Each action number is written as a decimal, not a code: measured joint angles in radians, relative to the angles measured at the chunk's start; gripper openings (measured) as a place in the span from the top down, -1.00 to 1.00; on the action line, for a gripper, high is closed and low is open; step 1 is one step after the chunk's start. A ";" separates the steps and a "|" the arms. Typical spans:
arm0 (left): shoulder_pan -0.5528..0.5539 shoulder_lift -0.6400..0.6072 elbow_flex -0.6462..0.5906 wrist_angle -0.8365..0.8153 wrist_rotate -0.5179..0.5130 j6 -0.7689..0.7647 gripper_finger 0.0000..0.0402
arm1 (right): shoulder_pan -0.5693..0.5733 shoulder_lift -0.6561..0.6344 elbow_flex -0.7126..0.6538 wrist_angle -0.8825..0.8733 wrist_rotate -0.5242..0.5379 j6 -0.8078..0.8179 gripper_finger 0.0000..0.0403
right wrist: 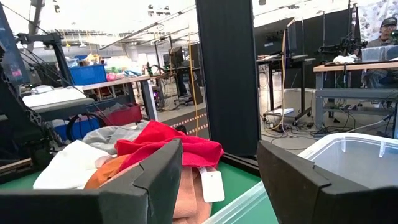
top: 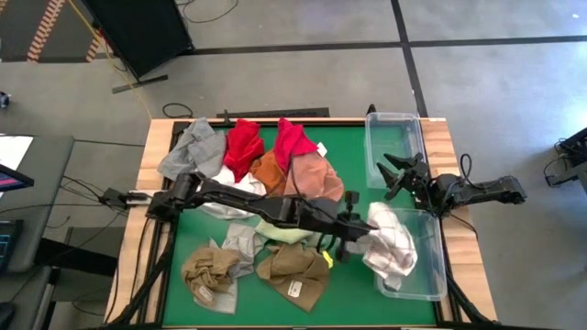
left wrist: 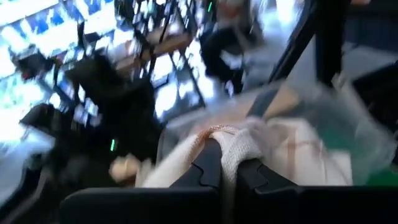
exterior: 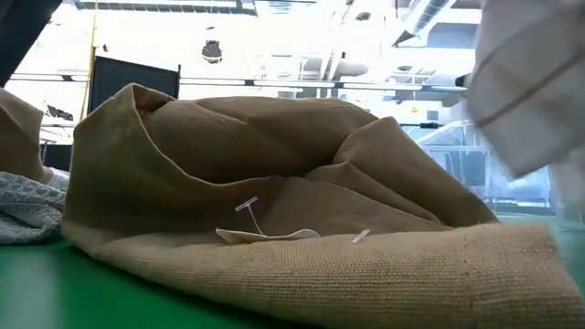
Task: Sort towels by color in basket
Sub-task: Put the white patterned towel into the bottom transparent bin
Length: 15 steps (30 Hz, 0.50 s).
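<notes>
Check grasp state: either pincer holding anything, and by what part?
Left pincer is shut on the white-checked towel, pinching a bunched fold at its edge, over the near clear bin. Right pincer is open and holds nothing.

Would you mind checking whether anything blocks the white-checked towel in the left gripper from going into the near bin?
Nothing visible does. The left gripper holds the white-checked towel hanging above the near bin's rim; the right gripper waits open over the far bin.

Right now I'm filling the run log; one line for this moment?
left gripper: shut on white-checked towel | over near bin | right gripper: open, waiting between the bins
</notes>
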 joint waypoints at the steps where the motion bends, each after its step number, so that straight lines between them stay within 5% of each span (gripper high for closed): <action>1: 0.001 0.001 0.000 0.030 0.026 0.001 1.00 | 0.000 0.000 0.000 0.000 0.000 0.000 -0.18; 15: 0.023 0.027 0.002 0.389 0.200 -0.013 1.00 | 0.000 0.000 0.000 0.000 0.000 0.000 -0.18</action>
